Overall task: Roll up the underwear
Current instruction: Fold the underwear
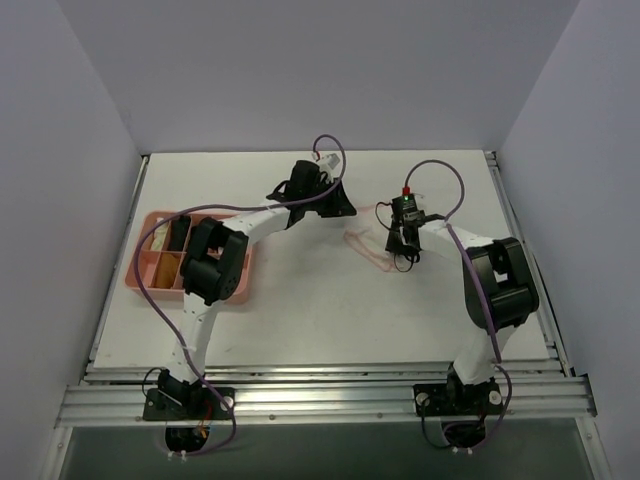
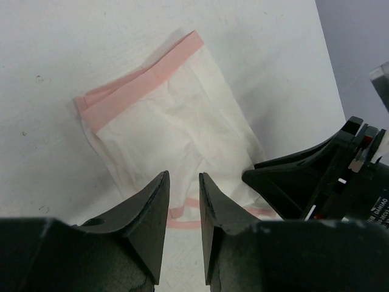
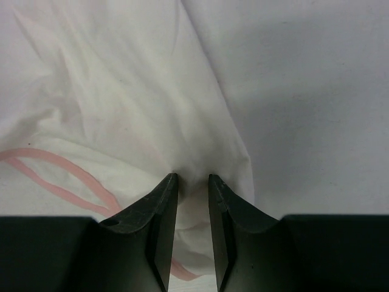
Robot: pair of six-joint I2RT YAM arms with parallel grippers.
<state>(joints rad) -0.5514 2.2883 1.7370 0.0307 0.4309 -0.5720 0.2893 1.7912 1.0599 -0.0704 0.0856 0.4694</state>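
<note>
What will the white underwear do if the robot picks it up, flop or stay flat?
Probably flop: the underwear is thin and wrinkled, and it bunches into folds where the right fingers pinch it. It likely weighs very little, since the cloth looks nearly see-through. Pushed, it would likely crumple, not slide or roll.

Two tools, the left tool point(image 2: 183, 176) and the right tool point(image 3: 192, 177), one underwear point(image 2: 176, 121), one pink tray point(image 1: 133, 275).

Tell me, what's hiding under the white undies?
Only the white table shows around the underwear, which lies folded on it. The table beneath it and its lower layers are covered, so I cannot see anything else there.
</note>
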